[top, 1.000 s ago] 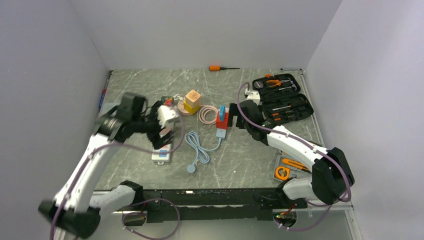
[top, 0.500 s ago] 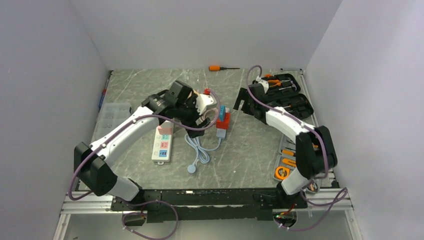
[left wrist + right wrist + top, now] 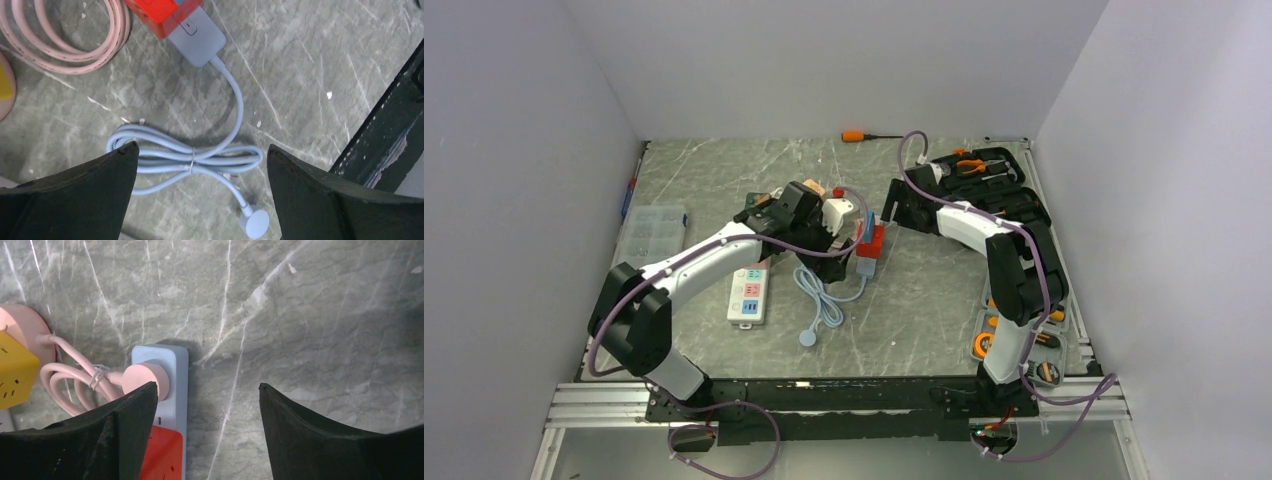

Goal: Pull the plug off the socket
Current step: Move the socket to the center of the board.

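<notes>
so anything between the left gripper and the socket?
Nothing visible on the table between them. The left gripper is open over the blue cable, left of the socket; the left arm doesn't cover the socket's far end.

Between the fingers of my left gripper (image 3: 200, 150) lies the bundled blue cord (image 3: 192, 159), with bare table (image 3: 300, 75) beyond it. My right gripper (image 3: 207, 387) has bare table between its fingers; the blue strip (image 3: 177, 390), pink plug (image 3: 145, 379) and pink cable (image 3: 112, 377) sit just beside one finger.
</notes>
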`<state>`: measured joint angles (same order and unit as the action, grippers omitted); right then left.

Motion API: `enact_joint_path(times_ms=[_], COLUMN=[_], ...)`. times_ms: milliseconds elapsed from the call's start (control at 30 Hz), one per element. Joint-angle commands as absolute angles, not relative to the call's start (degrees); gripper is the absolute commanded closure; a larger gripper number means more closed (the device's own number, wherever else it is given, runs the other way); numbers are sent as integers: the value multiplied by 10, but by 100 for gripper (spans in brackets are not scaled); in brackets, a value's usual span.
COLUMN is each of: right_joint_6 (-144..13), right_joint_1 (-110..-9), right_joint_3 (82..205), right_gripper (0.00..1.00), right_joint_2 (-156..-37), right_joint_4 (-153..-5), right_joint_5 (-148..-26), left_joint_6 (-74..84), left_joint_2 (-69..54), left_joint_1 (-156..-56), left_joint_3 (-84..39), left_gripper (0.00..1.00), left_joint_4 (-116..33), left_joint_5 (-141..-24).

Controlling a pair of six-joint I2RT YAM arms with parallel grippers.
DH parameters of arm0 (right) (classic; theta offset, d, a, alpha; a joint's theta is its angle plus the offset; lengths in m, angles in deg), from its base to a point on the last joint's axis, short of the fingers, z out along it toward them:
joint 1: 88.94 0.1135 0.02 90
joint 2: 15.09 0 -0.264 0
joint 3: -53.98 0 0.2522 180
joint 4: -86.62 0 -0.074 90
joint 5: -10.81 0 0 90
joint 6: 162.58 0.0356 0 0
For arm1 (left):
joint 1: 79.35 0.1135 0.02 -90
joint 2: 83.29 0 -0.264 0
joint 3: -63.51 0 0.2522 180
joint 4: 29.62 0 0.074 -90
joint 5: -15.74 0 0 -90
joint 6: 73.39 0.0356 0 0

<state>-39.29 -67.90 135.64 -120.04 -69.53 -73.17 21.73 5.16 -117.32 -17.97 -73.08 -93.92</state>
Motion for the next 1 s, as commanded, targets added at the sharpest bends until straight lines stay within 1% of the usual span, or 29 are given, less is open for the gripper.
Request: enact_joint_path(times_ms=[0,167,300,500,600,833,967], right_joint_6=[-379,-364,-348,-319,-306,-283,-278], right_joint_1=[-674,-649,-617,-554,-533,-528,-530], right_joint_3=[1340,1320,1301,1280,1271,1238,1215], right_gripper=[26,31,34,34,35,35,33], right_joint_2=[-1186,-1183,-1170,-1150,-1152,-1146,-1115], right_joint_4=[-725,-730,-725,-710,-708,-691,-682], right_joint_5=[-762,-769,-761,-745,-739,-713,-691], left_joint_6=[146,148,153,159,193,230,228], left_joint_2=[74,68,64,55,40,9,-14], left_joint_1=[-1181,-1181,-1180,-1181,-1181,-1181,-1181], left_joint_3=[-175,-155,-148,-136,-148,-187,-155], left_gripper=[1,1,1,1,1,1,1], left_joint_4=[-645,-613,-614,-606,-620,-678,-662], left_joint_5=[-946,-918,-908,-897,-888,-846,-877])
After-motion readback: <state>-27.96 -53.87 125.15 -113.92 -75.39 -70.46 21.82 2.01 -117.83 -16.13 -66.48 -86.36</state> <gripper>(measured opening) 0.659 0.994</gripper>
